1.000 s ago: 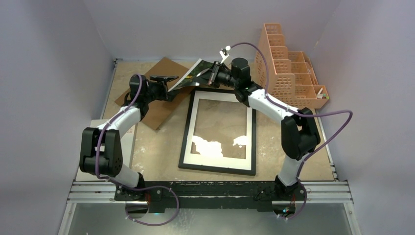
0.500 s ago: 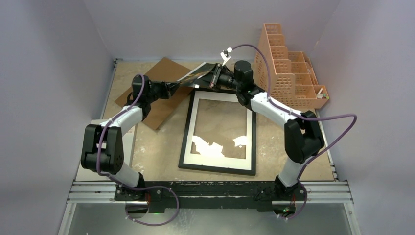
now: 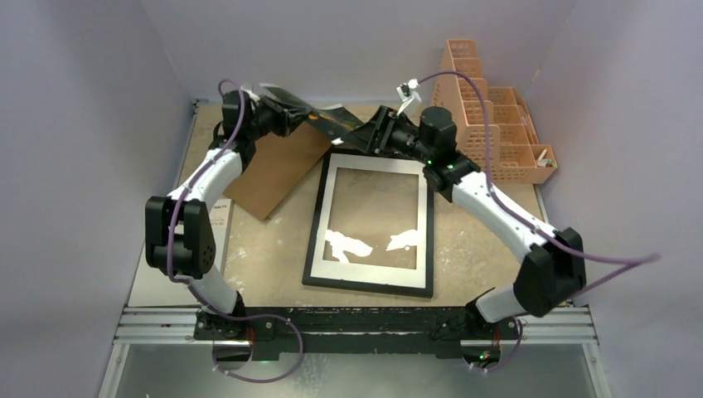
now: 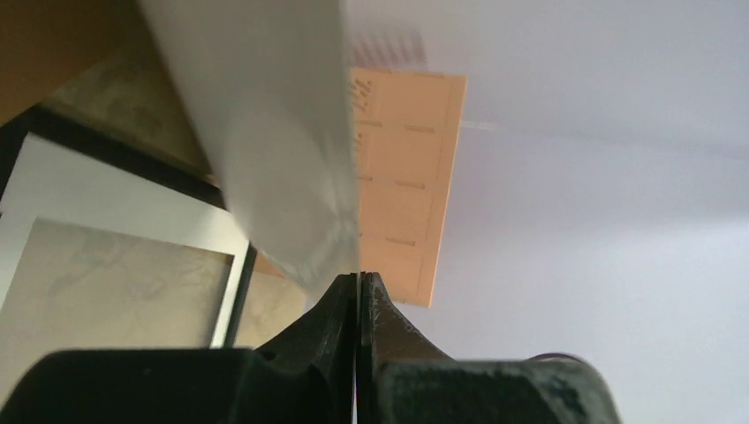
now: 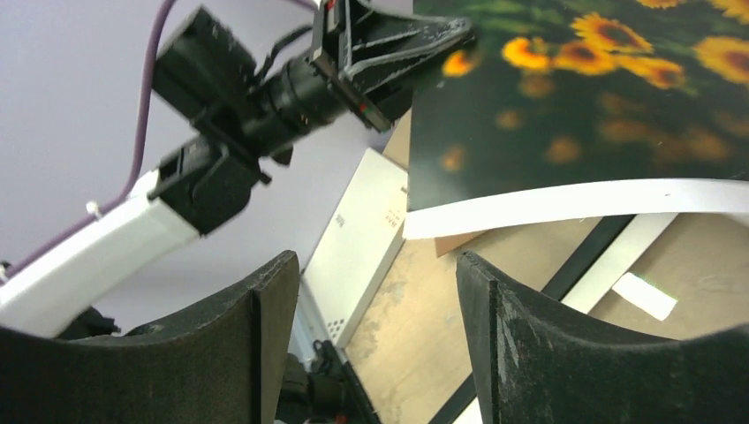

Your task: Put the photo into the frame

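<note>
Yellow sunflowers on the photo (image 5: 601,97) hang in the air just ahead of our right claw (image 5: 373,265), whose jaws stand wide apart and grip nothing. Our left claw (image 4: 358,284) is pinched tight on the photo's opposite end, holding it up. The black frame (image 3: 367,285) lies flat on the desk (image 3: 265,249), below both claws.
</note>
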Controlling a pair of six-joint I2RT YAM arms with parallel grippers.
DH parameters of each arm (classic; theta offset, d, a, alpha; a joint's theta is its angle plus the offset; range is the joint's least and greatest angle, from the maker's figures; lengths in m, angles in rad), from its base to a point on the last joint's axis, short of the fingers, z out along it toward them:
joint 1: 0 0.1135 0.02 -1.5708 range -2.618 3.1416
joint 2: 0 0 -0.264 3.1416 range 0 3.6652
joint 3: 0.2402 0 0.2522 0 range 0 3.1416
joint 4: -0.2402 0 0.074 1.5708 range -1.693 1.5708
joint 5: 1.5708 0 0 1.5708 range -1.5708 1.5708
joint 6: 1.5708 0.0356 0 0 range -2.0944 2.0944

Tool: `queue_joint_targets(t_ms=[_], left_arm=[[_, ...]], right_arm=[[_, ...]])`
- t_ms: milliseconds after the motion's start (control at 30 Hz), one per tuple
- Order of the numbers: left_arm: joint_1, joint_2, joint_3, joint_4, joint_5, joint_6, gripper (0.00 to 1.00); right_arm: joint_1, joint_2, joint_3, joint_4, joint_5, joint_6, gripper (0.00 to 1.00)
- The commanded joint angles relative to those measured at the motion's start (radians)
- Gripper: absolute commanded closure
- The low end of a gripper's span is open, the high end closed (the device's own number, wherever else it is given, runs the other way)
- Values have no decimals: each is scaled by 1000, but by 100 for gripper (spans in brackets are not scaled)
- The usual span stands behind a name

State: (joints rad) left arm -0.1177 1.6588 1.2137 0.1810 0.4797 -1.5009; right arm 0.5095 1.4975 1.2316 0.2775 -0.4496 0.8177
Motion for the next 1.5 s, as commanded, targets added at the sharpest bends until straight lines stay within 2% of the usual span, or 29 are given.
queue_joint_targets(t_ms=[0,133,267,433,533,767,833,967,1167,1367,1467], left_arm=[[1,44,228,-145,191,396,100],[3,18,357,-341,270,697,100],[3,-38,375,-354,363,795,100],[3,-67,397,-330,411,708,100],[3,-94,407,-299,415,657,100],[9,-121,518,-383,344,559,100],[13,-125,539,-409,332,520,100],[16,-146,537,-410,327,445,100],[16,-167,515,-372,357,362,100],[16,-188,512,-385,386,342,100],[16,-200,512,-381,400,330,100]], right_arm=[[0,-153,-43,-37,154,-217,30],[0,-220,-66,-54,261,-366,29],[0,-262,-63,-32,366,-546,24],[4,-307,-110,32,371,-725,22],[20,-357,-232,182,361,-828,27],[118,-405,-303,250,339,-1054,23],[159,-417,-341,296,373,-1134,22],[172,-413,-392,426,461,-1145,24],[172,-382,-455,627,510,-1127,25],[172,-313,-435,703,554,-1164,27],[172,-286,-412,702,556,-1126,35]])
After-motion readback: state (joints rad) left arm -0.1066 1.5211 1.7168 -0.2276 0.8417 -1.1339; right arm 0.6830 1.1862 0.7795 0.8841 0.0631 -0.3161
